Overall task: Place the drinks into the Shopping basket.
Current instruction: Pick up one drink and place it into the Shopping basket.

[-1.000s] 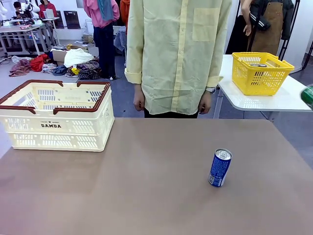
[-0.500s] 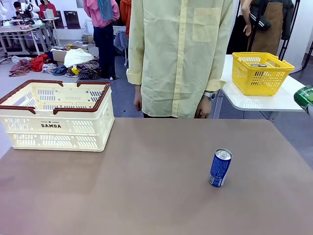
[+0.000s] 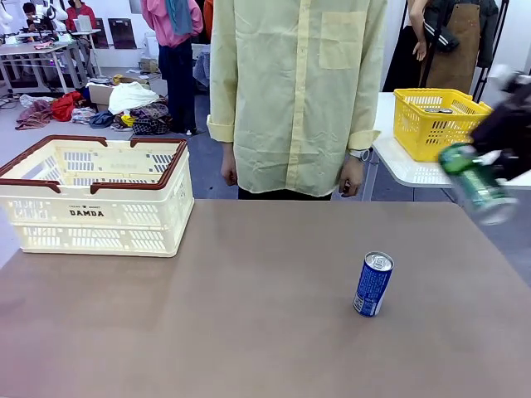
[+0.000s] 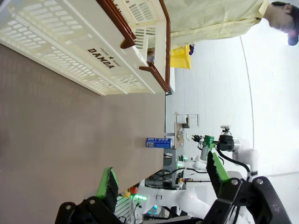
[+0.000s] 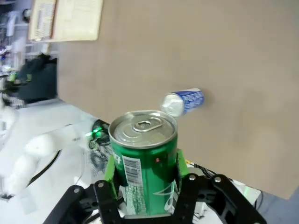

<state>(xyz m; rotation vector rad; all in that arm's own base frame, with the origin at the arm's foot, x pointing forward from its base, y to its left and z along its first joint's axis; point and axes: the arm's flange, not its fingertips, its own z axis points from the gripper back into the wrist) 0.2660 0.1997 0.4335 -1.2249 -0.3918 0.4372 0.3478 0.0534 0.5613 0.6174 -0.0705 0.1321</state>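
The blue can (image 3: 373,283) stands upright on the brown table (image 3: 249,332), right of centre; the right wrist view shows the blue can (image 5: 183,101) below and beyond my fingers. My right gripper (image 3: 508,137) comes in from the right edge, shut on the green can (image 3: 477,184), which hangs tilted and blurred above the table's right side. Green pads press both sides of the green can (image 5: 145,158). The Shopping basket (image 3: 95,195) sits at the table's far left. My left gripper (image 4: 163,179) is open with nothing in it, the basket (image 4: 93,51) and blue can (image 4: 159,143) ahead of it.
A person in a pale yellow shirt (image 3: 299,91) stands at the far edge, hands down at their sides. A yellow mesh basket (image 3: 440,120) rests on a white side table (image 3: 431,174) at the back right. Bare tabletop lies between the basket and the blue can.
My right gripper has swung in from the right edge, carrying the green can leftward over the table. The person shifted slightly. The blue can and basket stayed put.
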